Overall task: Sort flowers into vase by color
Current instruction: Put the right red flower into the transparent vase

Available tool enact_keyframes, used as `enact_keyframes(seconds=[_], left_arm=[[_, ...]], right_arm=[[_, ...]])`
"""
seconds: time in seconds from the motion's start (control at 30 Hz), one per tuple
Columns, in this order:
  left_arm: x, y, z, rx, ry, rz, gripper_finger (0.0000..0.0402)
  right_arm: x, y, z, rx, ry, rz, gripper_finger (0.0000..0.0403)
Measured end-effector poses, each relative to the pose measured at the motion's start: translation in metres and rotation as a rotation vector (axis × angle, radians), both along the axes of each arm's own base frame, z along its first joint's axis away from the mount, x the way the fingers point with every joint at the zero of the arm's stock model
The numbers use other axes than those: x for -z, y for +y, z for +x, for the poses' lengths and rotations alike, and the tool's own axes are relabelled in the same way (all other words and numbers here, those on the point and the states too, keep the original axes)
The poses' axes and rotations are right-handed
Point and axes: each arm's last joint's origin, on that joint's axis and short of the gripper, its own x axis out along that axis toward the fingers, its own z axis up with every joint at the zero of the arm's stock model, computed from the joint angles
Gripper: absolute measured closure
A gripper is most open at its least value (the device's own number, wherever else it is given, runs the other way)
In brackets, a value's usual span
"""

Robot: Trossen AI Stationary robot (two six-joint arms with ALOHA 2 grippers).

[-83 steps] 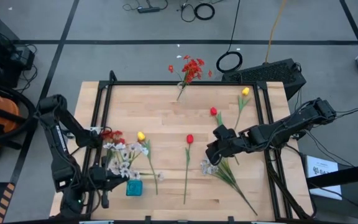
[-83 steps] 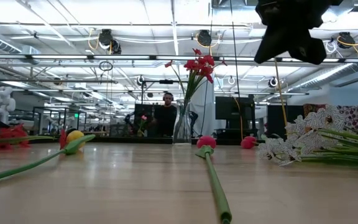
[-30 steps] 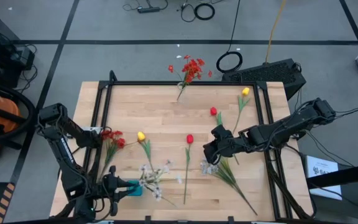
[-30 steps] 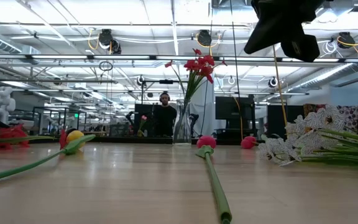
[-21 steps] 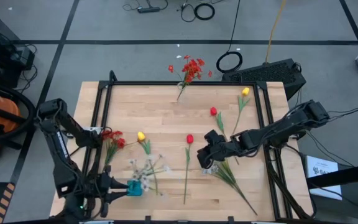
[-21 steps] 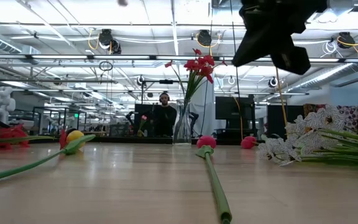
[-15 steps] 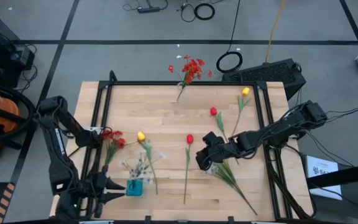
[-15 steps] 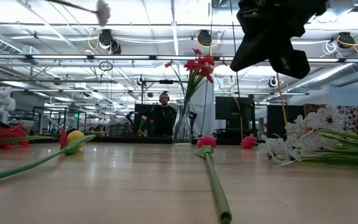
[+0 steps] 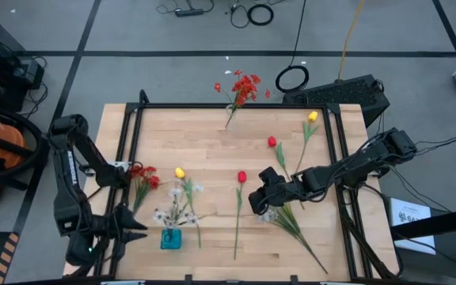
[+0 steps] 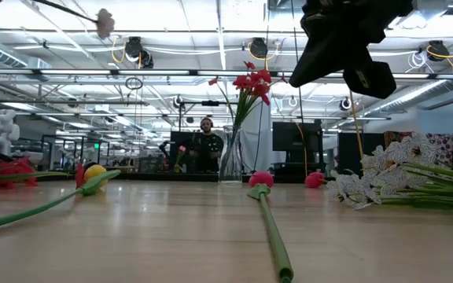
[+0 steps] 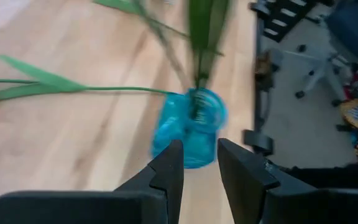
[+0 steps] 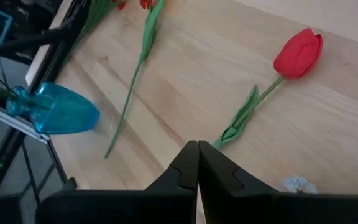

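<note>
The white spray stands in the blue vase near the table's front-left edge, stems down in the neck and blossoms fanned above it, so that colour group looks partly placed. A clear vase at the far edge holds the red cluster, which fits sorting by colour. Loose on the wood lie a red bunch and a yellow tulip at left, a red tulip in the middle, another red and yellow further back, and a second white spray at right.

The left gripper sits just beside the blue vase, raised and tilted down, fingers parted and empty, pointing at the vase; its arm folds back along the left edge.

The right gripper hovers above the table between the middle red tulip and the right spray, arm stretched in from the right edge, fingers pressed together on nothing. The red tulip seems its likely next pick.
</note>
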Motion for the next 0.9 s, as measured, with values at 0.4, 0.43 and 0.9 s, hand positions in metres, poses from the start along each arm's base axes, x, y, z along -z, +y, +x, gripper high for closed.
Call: enact_keyframes(seconds=[0.4,0.43,0.9], left_arm=[[-0.008,0.050,-0.004,-0.074,0.183,0.163,0.0297],[-0.009,0.054,-0.003,-0.089,0.187,0.170,0.0297],[0.033,0.112,0.015,-0.214,0.194,0.084,0.0297]], right_arm=[[-0.003,0.007,0.000,0.066,-0.036,0.125,0.0403],[-0.002,0.005,0.000,0.069,-0.018,0.149,0.0403],[-0.013,-0.088,-0.016,-0.005,0.177,0.083,0.0403]])
